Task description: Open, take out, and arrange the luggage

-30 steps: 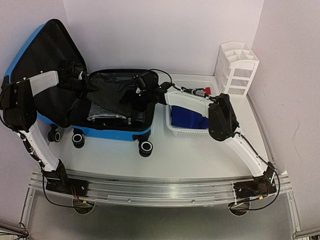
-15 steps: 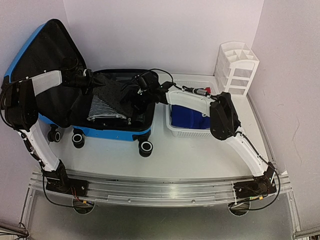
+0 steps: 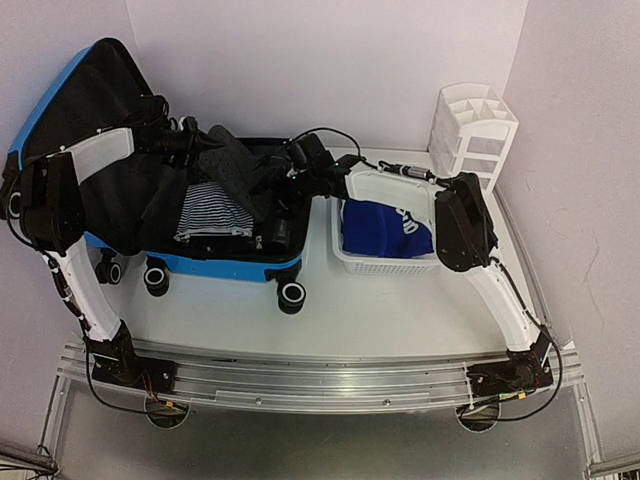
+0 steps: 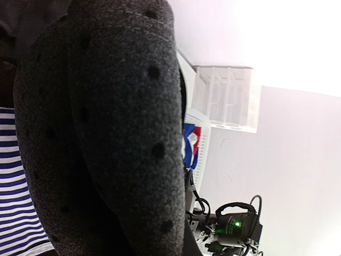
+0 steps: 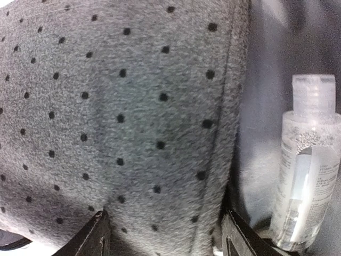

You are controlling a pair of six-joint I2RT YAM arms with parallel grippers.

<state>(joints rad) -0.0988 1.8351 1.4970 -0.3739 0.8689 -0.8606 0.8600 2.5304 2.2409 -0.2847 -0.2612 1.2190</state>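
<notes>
Vs half a second ago: my left claw (image 3: 197, 142) is higher and further in over the suitcase (image 3: 232, 266). My right claw (image 3: 286, 172) is up too, elbow swung out right. The dotted grey cloth (image 3: 236, 160) strung between them rides higher, so more of the striped shirt (image 3: 214, 212) under it shows. My right forearm covers less of the basket (image 3: 388, 264), so more of the blue cloth (image 3: 378, 226) in it shows, with white print. Suitcase is in the same spot.

Right claw is open at the dotted cloth, which fills the gap between its fingers (image 5: 100, 236) in the wrist view, tips buried. Left claw is grasping the same cloth, which hangs from it in the top view. Its own wrist view has the cloth up close, fingers hidden.

Hard to see: the suitcase's far inner wall, behind cloth and wrists. A dark item right of the shirt, can't name it. A clear bottle (image 5: 309, 160) sits just right of the cloth in the right wrist view, cap toward the top of that view; can't place it from above.

The suitcase lies open on the left part of the table (image 3: 400, 320), wheels (image 3: 290, 295) at the near end, so its wheel-to-top axis runs near to far. The lid (image 3: 90, 100) is raised on the left side, leaning left, black lining facing right. The basket is just right of it, the organizer (image 3: 476, 130) at the far right corner.
</notes>
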